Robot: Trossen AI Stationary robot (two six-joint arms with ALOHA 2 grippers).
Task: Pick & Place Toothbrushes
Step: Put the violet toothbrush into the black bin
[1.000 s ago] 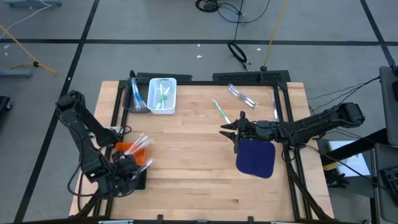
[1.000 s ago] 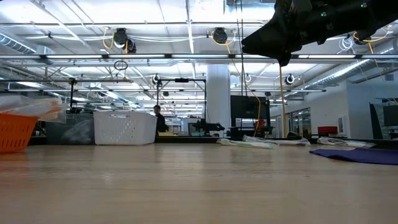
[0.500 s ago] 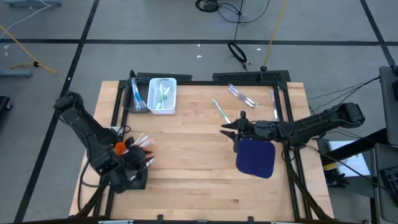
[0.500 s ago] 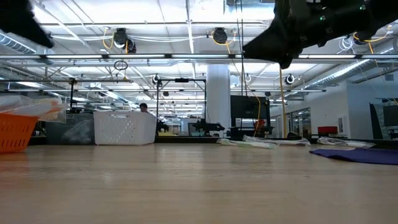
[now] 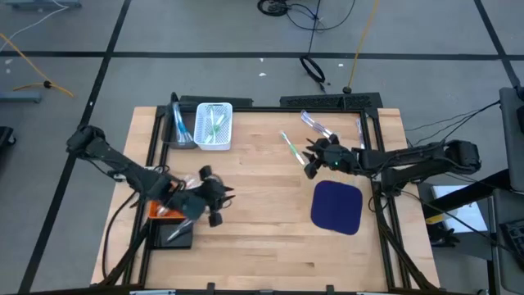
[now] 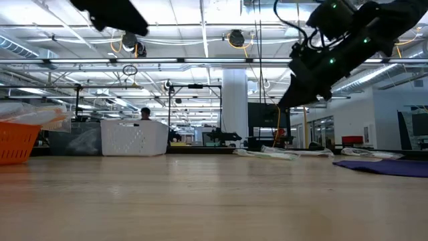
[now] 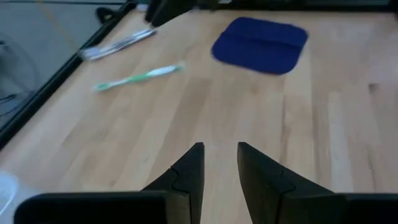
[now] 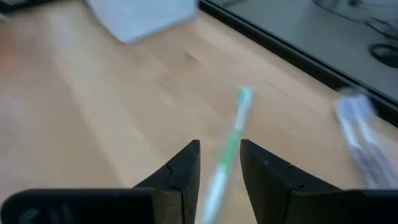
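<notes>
Toward the table's back right: green toothbrush (image 5: 290,147) lying flat on bare wood
Long axis: running straight ahead of the right gripper (image 5: 309,168), lined up with the gap
Right jaws: slightly parted, empty
Nearer arm: right; left gripper (image 5: 219,205) well apart, narrowly parted, empty
Change: right gripper off the blue cloth (image 5: 336,206), now at the brush; left arm swung out from the orange basket (image 5: 157,211)

Overhead looks straight down; low camera level; both wrists share green toothbrush (image 7: 139,76).

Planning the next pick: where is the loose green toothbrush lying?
In the high view, the green toothbrush lies right of centre, just left of the right hand.
</notes>
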